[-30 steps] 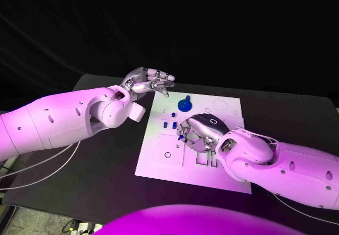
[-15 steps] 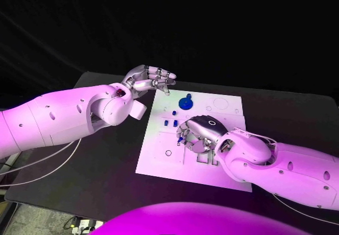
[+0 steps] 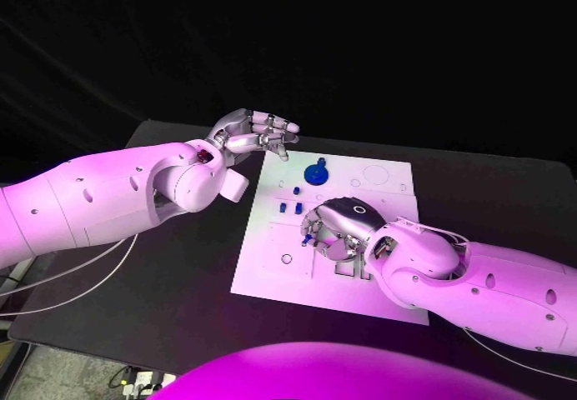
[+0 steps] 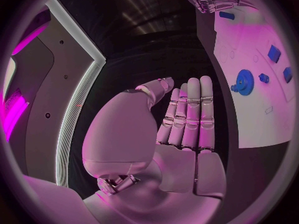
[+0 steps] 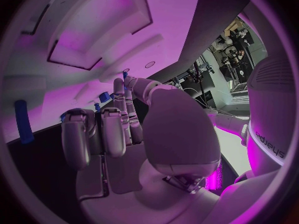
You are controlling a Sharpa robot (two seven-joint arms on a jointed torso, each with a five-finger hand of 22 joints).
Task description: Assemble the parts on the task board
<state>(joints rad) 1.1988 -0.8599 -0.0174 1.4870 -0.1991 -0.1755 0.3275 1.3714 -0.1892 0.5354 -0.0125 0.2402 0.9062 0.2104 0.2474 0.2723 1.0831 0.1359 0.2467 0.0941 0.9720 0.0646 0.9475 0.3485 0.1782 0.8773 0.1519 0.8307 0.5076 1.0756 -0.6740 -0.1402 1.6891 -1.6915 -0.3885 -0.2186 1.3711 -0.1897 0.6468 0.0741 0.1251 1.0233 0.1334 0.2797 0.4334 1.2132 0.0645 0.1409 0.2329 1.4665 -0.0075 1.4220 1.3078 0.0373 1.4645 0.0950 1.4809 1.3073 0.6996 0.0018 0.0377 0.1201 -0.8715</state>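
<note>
Blue gear [image 4: 241, 80] clear from left wrist; right robot hand [image 3: 340, 223] over task board [image 3: 271, 271].

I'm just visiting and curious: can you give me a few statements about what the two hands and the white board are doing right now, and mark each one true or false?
1. The right hand is down over the task board. True.
2. The left hand grips the blue gear. False: it holds nothing, raised beside the board's far corner.
3. The blue gear lies on the task board. True.
4. The task board hangs in the air. False: it lies flat on the black table.
</note>
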